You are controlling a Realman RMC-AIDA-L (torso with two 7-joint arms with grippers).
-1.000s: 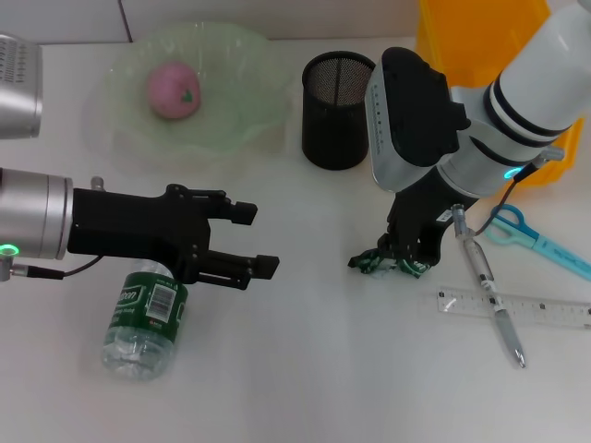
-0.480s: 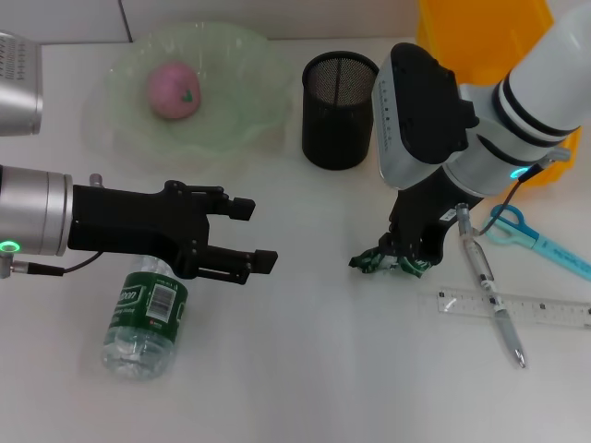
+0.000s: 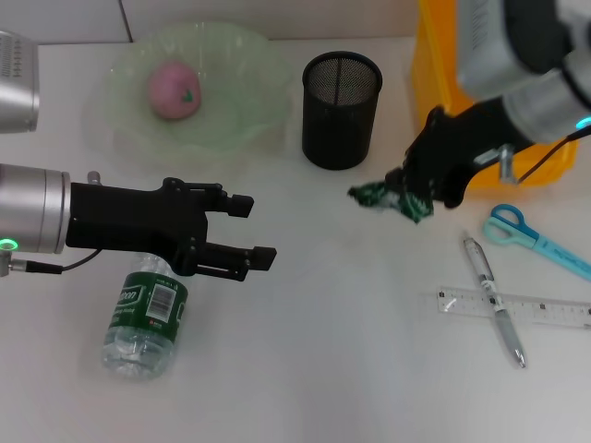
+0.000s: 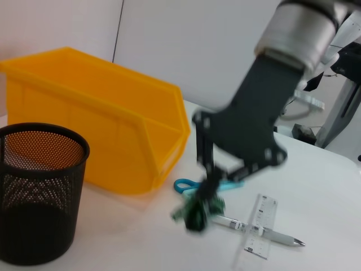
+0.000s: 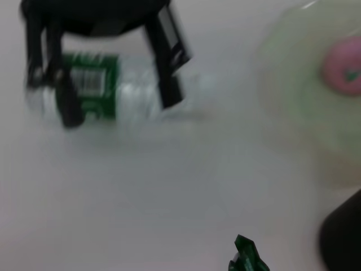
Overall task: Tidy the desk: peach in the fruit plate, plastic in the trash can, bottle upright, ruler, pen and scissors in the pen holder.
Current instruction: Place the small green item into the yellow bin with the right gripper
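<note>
The right claw [image 3: 413, 196] has lifted, clenched on the green plastic [image 3: 392, 198]; the left claw [image 3: 247, 233] hovers spread; bottle [image 3: 144, 317] label unreadable.

Looks like a robot lab test bench, not a real office. White table [image 3: 323, 369] against plain white wall panels, staged with desk props: mesh pen holder [image 3: 341, 109], ruler [image 3: 517, 307], pen [image 3: 492, 300], scissors [image 3: 526, 236]. Yellow industrial stacking bin [image 4: 96, 113] as trash can. More grey equipment and stands behind, in the left wrist view [image 4: 333, 84].
</note>
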